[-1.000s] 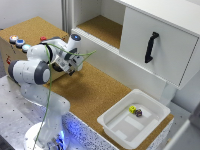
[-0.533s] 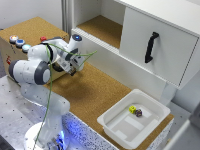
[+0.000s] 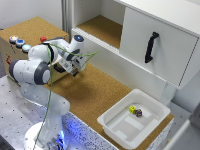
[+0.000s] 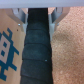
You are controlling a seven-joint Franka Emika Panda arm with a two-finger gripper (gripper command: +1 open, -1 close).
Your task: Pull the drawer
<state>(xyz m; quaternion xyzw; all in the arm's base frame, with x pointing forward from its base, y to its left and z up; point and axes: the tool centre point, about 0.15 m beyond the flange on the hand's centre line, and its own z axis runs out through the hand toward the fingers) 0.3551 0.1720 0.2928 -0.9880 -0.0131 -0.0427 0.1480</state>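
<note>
The low wooden box with coloured round buttons on top stands at the exterior view's left. Its light-brown plywood drawer front sits right under my hand. My gripper is pressed up to that front. In the wrist view the drawer front carries a blue pixel figure, and a black handle runs between my two fingers. The fingers sit close against both sides of the handle. My arm hides most of the drawer in the exterior view.
A large white cabinet with a black-handled panel and an open cork-lined shelf stands behind. A white bin holding a yellow die and a dark die sits on the cork tabletop at the right.
My gripper has shifted slightly away from the box, towards the exterior view's lower right, still on the black handle. Nothing else has moved.
</note>
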